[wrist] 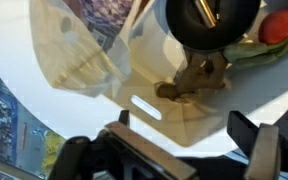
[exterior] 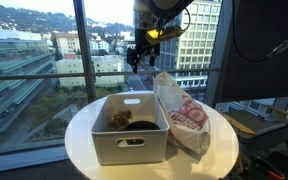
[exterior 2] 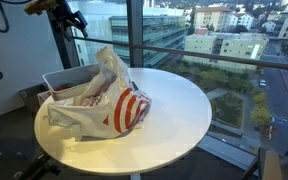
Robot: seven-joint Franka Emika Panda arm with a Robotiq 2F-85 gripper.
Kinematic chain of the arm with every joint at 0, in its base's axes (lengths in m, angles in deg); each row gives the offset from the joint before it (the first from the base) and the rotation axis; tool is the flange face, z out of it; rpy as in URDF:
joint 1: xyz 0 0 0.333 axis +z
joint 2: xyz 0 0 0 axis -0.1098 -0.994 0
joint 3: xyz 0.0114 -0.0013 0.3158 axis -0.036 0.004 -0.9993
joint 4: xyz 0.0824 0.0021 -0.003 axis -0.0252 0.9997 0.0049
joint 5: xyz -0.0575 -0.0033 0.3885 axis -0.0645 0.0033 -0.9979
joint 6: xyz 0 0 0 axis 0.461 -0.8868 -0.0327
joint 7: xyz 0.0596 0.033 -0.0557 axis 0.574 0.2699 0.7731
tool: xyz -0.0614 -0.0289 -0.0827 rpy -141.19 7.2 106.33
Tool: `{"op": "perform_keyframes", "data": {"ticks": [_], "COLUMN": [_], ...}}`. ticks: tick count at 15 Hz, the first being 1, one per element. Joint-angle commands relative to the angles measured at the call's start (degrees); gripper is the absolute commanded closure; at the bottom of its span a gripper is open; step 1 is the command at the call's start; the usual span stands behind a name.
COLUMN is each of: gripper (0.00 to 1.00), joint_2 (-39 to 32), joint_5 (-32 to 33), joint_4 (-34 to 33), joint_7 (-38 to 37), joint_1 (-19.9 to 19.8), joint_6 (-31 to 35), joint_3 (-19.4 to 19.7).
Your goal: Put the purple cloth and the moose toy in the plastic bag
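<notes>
**One wide-open gripper above the bin, moose toy not yet bagged**

Spread wide and empty, the gripper (exterior: 141,56) hangs high over the far edge of a white bin (exterior: 129,145), which stands on a round white table (exterior: 84,140). In the wrist view its two fingers (wrist: 79,155) sit well apart at the lower edge, with nothing between them.

The moose toy (exterior: 118,118), a brownish lump, lies inside the bin just beside a dark bowl (exterior: 141,124). From the wrist camera the toy (wrist: 189,85) shows close under the bowl's rim. A red and green item (wrist: 277,25) lies off to one side, too blurred to name.

The plastic bag (exterior: 182,118), pale with red ring marks, lies slumped on the table against the bin's side. In an exterior view the bag (exterior 2: 104,100) lies in front of the bin and hides much of it.

At the top of the wrist view, by the bag's crumpled film, a purplish patch (wrist: 96,14) may be the purple cloth. The picture is too soft to tell whether it lies inside the bag.

Behind the table, a tall window (exterior: 34,60) looks out on city buildings.
</notes>
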Motion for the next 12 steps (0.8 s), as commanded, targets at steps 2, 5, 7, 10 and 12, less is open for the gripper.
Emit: {"op": "perform_keyframes", "data": {"ticks": [2, 5, 7, 10, 12], "gripper": [0.00, 0.00, 0.00, 0.00, 0.00], "joint_2": [-5.0, -9.2, -9.7, -12.5, -15.8], "joint_5": [-0.2, -0.7, -0.7, -1.2, -3.2], "joint_4": [-6.1, -11.8, -12.6, -14.6, -16.6], "joint_7": [2.3, 4.6, 5.0, 6.5, 8.5], "joint_1": [2.4, 3.4, 3.4, 3.3, 2.8], "joint_6": [-0.3, -1.4, -1.7, 0.9, 2.9], "joint_3": [0.8, 1.3, 1.4, 2.0, 2.3]}}
